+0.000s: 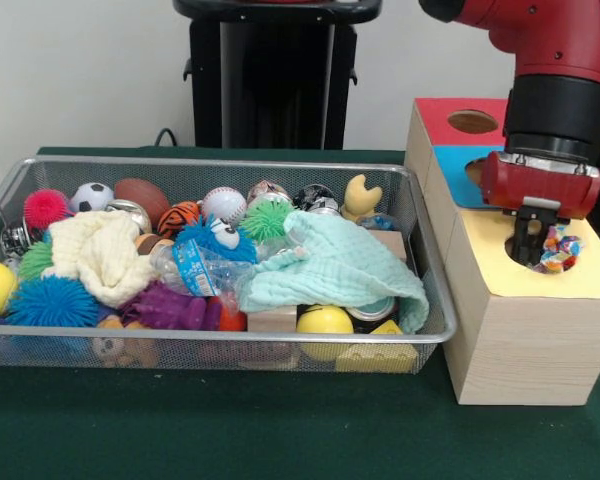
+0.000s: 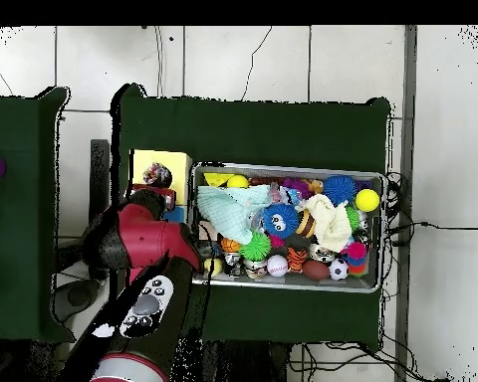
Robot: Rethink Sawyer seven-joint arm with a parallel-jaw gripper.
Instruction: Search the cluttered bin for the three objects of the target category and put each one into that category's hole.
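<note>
Gripper: I have the gripper [image 1: 536, 237] clenched on a multicoloured ball [image 1: 559, 249].
Ball: right over the hole [image 1: 545, 255] in the box's [image 1: 525, 330] yellow near section.
Bin [image 1: 432, 330]: left of the box, untouched.

The bin [image 1: 420, 215] sits at nine o'clock of the wooden box [image 1: 520, 340], just beside it. A cloth [image 1: 345, 270] lies atop the clutter at the bin's three o'clock end.
</note>
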